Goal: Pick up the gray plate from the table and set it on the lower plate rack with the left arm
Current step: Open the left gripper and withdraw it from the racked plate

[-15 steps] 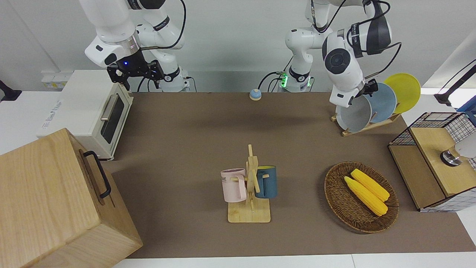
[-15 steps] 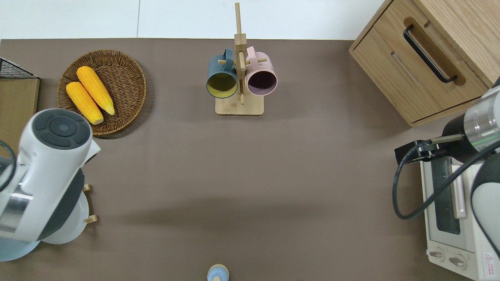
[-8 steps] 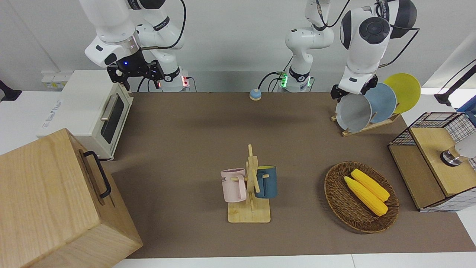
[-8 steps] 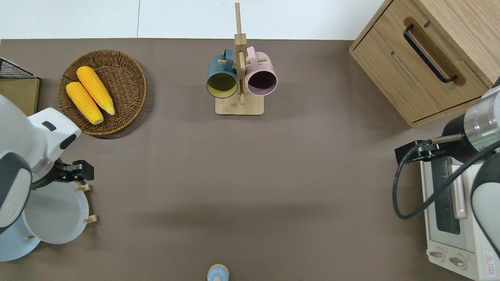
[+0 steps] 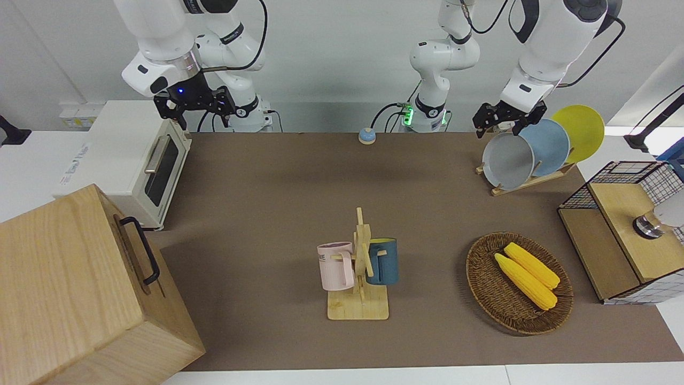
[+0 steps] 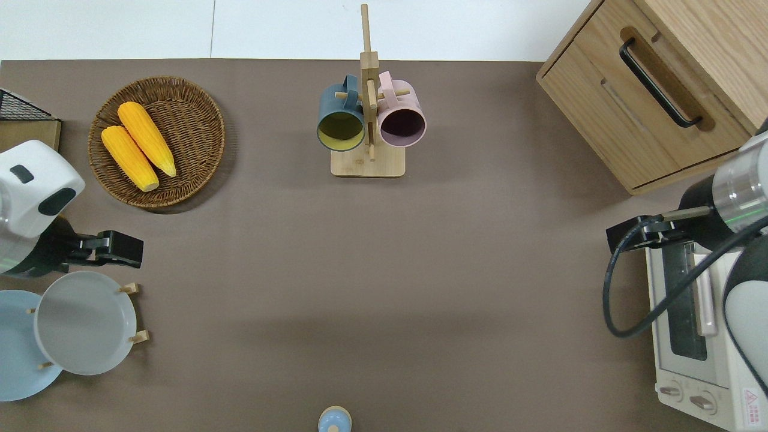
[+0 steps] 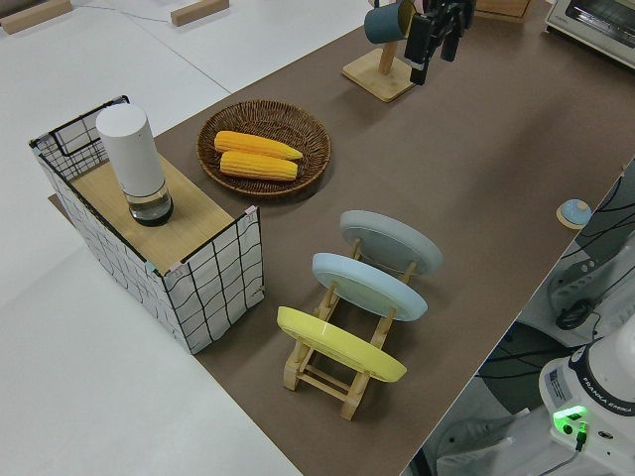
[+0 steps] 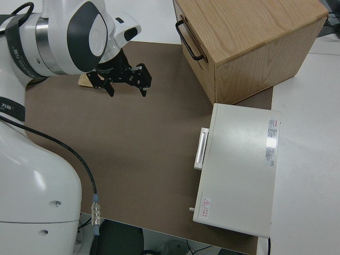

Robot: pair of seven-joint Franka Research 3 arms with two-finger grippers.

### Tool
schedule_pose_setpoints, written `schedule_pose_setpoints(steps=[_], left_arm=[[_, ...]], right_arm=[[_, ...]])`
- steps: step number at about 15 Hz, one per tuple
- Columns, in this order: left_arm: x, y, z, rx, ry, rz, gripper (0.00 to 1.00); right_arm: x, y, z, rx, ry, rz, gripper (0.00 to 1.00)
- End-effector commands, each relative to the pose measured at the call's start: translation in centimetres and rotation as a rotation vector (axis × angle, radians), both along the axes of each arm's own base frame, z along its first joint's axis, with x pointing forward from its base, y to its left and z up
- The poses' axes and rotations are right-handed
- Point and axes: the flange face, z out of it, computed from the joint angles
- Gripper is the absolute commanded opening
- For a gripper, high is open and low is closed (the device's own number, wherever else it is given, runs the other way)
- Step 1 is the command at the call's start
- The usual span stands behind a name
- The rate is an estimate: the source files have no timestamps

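Note:
The gray plate (image 5: 507, 160) stands tilted in the end slot of the lower plate rack (image 5: 529, 182), the slot toward the table's middle, next to the light blue plate (image 5: 550, 145). It also shows in the overhead view (image 6: 84, 323) and the left side view (image 7: 390, 241). My left gripper (image 5: 505, 124) is open and empty, up in the air and apart from the plate. In the overhead view my left gripper (image 6: 117, 249) is over the table (image 6: 420, 270) between the rack (image 6: 139, 337) and the wicker basket. My right gripper (image 8: 126, 87) is open and parked.
A yellow plate (image 7: 337, 342) fills the rack's outer slot. A wicker basket with two corn cobs (image 6: 157, 141), a mug tree with two mugs (image 6: 369, 120), a wire-sided box (image 5: 625, 230), a wooden cabinet (image 5: 80, 289) and a toaster oven (image 5: 128, 160) stand around the table.
My left gripper has lifted off the gray plate's rim and swung up and away from the rack. The gray plate stays in its slot. The right arm has not moved.

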Motion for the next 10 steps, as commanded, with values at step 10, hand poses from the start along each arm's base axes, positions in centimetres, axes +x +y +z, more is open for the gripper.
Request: schedule_pose_setpoints(steps=[10], left_arm=[[0.5,1.1,3.1,-0.092,-0.055,-0.064,0.99]], right_arm=[[-0.2,-0.2,0.3,-0.008,0.002,-0.014,0.983]])
